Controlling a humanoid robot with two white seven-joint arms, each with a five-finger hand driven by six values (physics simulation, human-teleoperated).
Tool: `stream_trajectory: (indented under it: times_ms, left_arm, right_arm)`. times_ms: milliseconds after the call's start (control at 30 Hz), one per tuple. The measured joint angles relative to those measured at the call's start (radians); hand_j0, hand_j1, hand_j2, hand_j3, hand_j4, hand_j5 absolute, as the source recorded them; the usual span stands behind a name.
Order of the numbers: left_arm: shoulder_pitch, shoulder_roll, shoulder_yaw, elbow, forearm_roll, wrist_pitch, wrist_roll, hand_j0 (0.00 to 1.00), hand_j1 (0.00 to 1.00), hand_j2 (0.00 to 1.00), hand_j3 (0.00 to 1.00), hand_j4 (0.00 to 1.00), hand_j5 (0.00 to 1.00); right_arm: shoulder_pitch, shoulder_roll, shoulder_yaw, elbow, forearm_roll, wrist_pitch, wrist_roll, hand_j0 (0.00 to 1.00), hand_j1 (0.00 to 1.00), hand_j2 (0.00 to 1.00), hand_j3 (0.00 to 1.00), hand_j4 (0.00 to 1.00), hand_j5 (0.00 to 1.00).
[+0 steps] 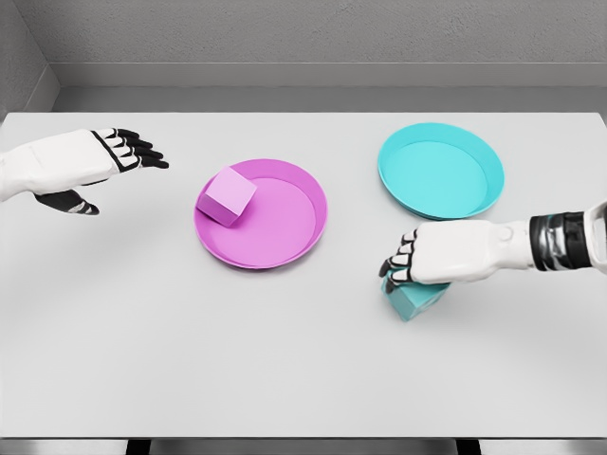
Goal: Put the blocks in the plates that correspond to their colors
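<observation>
1. While the pink block (pixel 226 196) leans on the left rim inside the pink plate (pixel 285 227), the teal plate (pixel 465 194) holds nothing.
2. The right hand (pixel 427 256) curls its fingers (pixel 396 267) onto the teal block (pixel 414 300) on the tabletop (pixel 285 360).
3. The left hand (pixel 81 163) hovers with fingers spread, empty.

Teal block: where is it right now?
Head view, right side: the teal block sits on the table under the right hand, in front of the teal plate, not in it.

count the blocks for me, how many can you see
2. The pink block sits on the left edge of the pink plate. The teal block is on the table under the right robot hand, partly hidden.
</observation>
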State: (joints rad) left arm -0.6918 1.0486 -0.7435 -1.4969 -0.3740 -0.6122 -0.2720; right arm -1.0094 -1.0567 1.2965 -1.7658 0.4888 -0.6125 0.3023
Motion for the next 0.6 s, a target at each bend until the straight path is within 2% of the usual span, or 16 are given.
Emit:
stream_trajectory:
  times_ms: [200, 600]
  left_arm:
    - [0.000, 0.000, 0.000, 0.000, 0.000, 0.000, 0.000, 1.00, 1.00, 1.00, 1.00, 1.00, 1.00]
    - [0.002, -0.001, 0.000, 0.000, 0.000, 0.000, 0.000, 1.00, 1.00, 1.00, 1.00, 1.00, 1.00]
  right_arm:
    - [-0.002, -0.012, -0.002, 0.007, 0.008, 0.000, 0.001, 0.61, 0.61, 0.61, 0.61, 0.61, 0.61]
    - [-0.012, -0.015, -0.042, 0.071, 0.014, 0.000, 0.003, 0.61, 0.61, 0.61, 0.61, 0.61, 0.61]
